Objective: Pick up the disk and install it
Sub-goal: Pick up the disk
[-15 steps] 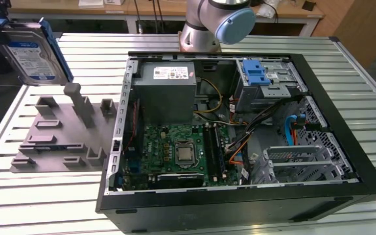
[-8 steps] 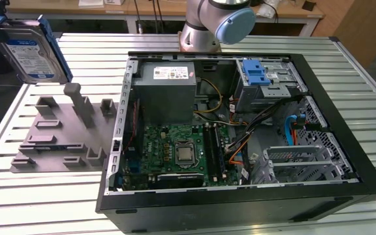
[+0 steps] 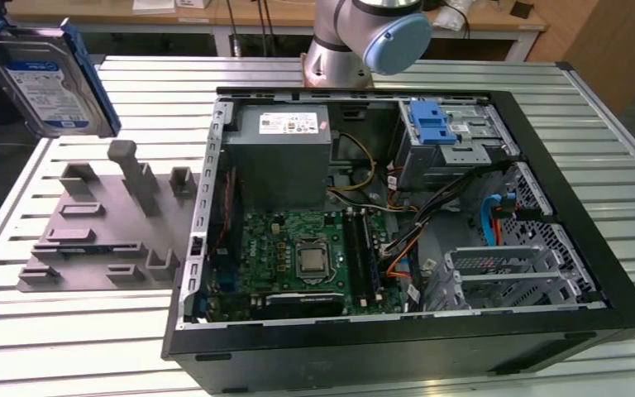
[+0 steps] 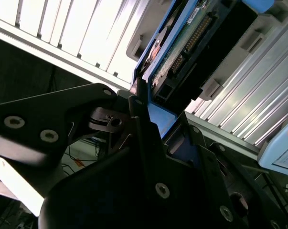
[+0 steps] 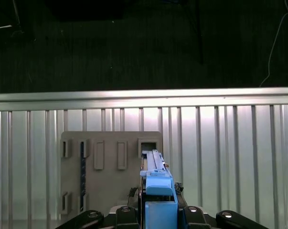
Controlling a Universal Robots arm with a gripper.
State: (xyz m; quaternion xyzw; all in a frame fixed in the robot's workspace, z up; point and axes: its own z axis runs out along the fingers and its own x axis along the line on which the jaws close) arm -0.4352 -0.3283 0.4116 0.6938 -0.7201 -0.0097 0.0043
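1. The gripper pinches the disk, its black fingers pressed against the blue carrier frame at one end.
2. The disk hangs in the air at the exterior view's far left, label side facing the camera and tilted a little off upright, well apart from the open case.
3. In the second wrist view the disk's connector edge and blue frame jut out past the fingers.
4. In the first wrist view the disk is seen edge-on, held between the gripper's two sides, with the grey fixture on the table beneath it.
5. In the exterior view the fixture, with its raised posts and slots, lies flat on the table just beside the case, on the exterior view's left.
6. The table is made of pale ribbed metal slats.
7. The case lies on its side with the panel off, showing a green motherboard, a grey power supply, loose cables and a drive cage with a blue latch.
8. The arm's base stands on the table behind the case.
9. Wooden benches run along the back of the room, and dark floor lies beyond the table's edge.
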